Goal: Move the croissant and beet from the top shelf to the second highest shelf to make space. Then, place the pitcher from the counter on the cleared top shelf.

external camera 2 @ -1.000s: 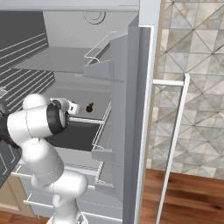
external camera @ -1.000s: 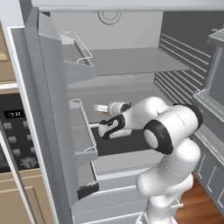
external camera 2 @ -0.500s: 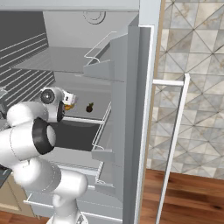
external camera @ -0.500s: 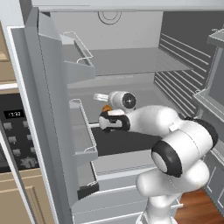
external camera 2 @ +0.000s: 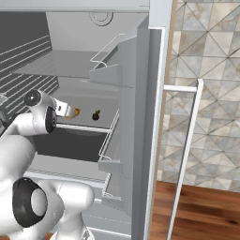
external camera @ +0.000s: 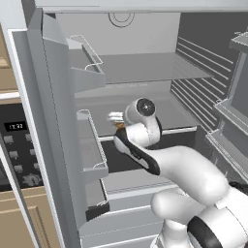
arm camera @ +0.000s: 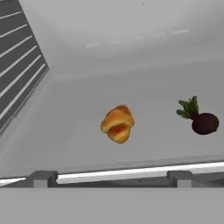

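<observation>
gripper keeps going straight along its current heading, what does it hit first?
Probably the croissant: it lies almost dead ahead of the open gripper on the shelf. The beet sits off to one side. Depth is unclear.

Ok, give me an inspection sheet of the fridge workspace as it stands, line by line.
Surface: top shelf bare where visible.
Job's things: croissant and beet lie apart on the second shelf, beet's leaf tuft toward the back wall; pitcher nothing seen.
Clutter: nothing seen.
Gripper: gripper open, holding nothing, at the second shelf's front beside the croissant.
Cables: nothing seen.
Surroundings: fridge doors open with wire-railed door bins; oven panel left; tiled wall right.
</observation>
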